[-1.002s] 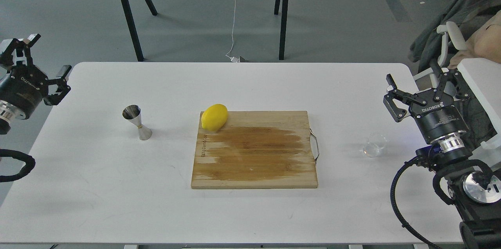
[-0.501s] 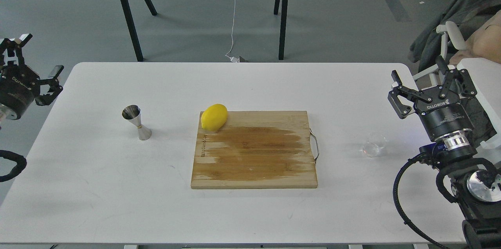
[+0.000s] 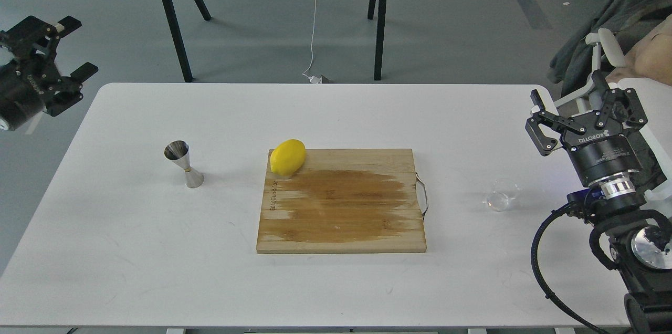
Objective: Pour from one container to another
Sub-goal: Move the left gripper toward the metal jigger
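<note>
The small clear glass cup [image 3: 502,194] stands upright on the white table [image 3: 157,250], right of the cutting board. The steel jigger [image 3: 184,164] stands upright on the left part of the table. My right gripper [image 3: 567,97] hovers open near the table's right edge, up and to the right of the glass cup, with nothing between its fingers. My left gripper [image 3: 76,45] is open and empty, raised off the table's far left corner, well away from the jigger.
A wooden cutting board [image 3: 341,200] with a wet stain and a metal handle lies mid-table. A yellow lemon [image 3: 287,157] rests on its far left corner. Black table legs [image 3: 173,19] stand on the floor behind. A chair with grey cloth [image 3: 609,24] is at the far right.
My left gripper shifted left, then rose a little. My right gripper drifted slightly right and up. Cup, jigger and lemon stayed put.
</note>
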`<action>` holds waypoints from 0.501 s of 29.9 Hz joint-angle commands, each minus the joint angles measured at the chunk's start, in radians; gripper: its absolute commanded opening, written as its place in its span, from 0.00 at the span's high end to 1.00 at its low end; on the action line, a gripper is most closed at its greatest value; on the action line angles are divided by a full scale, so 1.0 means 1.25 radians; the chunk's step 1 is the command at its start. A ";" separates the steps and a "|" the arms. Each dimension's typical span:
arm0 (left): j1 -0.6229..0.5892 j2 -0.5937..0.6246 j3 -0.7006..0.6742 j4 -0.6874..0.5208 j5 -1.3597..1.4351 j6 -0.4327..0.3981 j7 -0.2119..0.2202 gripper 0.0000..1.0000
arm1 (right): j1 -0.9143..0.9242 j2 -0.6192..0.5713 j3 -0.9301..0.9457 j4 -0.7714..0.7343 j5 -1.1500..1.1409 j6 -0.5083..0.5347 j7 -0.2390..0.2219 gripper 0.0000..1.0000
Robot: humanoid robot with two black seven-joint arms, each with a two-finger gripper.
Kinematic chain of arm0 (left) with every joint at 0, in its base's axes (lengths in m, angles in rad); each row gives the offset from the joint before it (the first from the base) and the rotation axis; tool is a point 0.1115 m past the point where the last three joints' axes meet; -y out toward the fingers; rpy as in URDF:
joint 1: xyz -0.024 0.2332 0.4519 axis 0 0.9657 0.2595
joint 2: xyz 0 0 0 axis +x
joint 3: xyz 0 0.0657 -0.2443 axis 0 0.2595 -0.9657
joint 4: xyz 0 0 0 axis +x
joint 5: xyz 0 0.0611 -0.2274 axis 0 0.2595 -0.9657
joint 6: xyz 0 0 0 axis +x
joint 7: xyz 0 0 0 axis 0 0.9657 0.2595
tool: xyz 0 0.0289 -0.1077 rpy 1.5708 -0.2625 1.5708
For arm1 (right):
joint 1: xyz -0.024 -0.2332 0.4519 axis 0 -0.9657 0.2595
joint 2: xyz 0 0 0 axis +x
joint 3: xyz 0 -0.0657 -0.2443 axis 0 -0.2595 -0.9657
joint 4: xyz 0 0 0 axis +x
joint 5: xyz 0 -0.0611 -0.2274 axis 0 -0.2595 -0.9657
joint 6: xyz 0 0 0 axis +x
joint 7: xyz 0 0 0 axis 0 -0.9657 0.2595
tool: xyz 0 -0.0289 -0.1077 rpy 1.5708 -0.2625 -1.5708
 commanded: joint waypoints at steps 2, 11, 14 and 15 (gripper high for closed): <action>0.013 0.023 0.009 -0.139 0.182 0.300 0.000 0.01 | -0.001 0.000 -0.001 0.000 0.000 0.000 0.000 0.01; 0.155 0.023 0.018 -0.167 0.494 0.708 0.000 0.01 | -0.001 0.000 -0.001 -0.003 -0.001 0.000 0.000 0.01; 0.227 0.018 0.014 -0.167 0.570 0.708 0.000 0.01 | -0.001 0.001 -0.002 -0.004 -0.001 0.000 0.000 0.01; 0.243 0.014 0.013 -0.167 0.581 0.708 0.000 0.01 | -0.001 0.003 -0.002 -0.005 -0.001 0.000 0.000 0.01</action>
